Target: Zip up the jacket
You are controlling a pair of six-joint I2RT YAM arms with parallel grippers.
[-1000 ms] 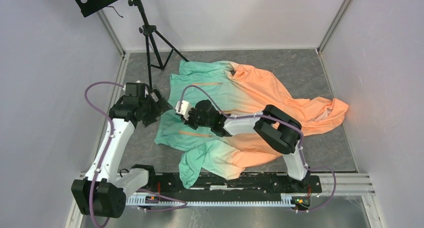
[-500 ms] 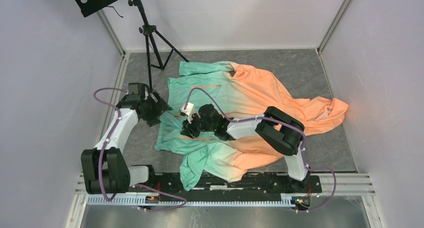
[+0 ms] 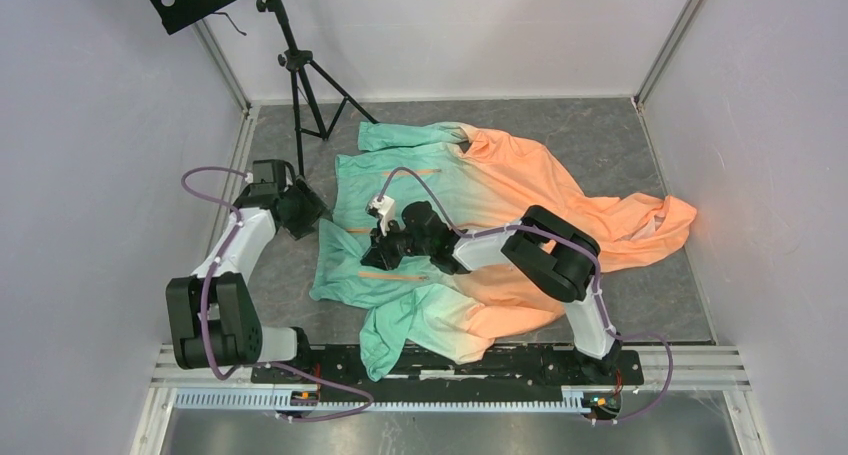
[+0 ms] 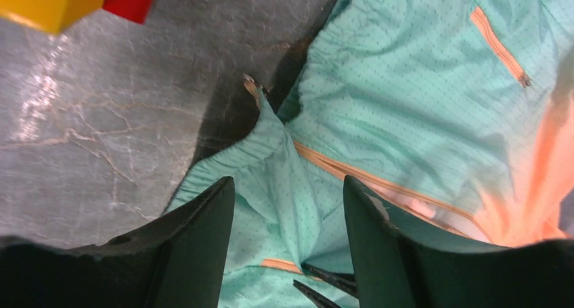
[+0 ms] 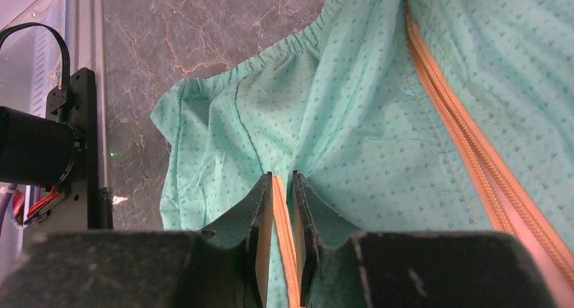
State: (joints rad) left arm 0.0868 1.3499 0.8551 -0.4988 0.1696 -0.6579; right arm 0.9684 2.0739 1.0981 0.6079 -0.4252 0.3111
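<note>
The left arm point(image 3: 232, 255) and right arm point(image 3: 480, 247) each had smooth white link shells between chunky black joint housings. A thin purple cable point(image 3: 188, 179) ran along the left arm, and a 2nd purple cable point(image 3: 405, 171) ran along the right one. Both arms were bolted to a long black base rail point(image 3: 450, 363). The left gripper point(image 4: 288, 183) had 2 broad, dark, matte fingers point(image 4: 203, 240) tapering to blunt tips. The right gripper point(image 5: 281, 176) had 2 dark fingers with tan inner pads point(image 5: 264, 254), and a small white block point(image 3: 380, 207) sat at its wrist.
</note>
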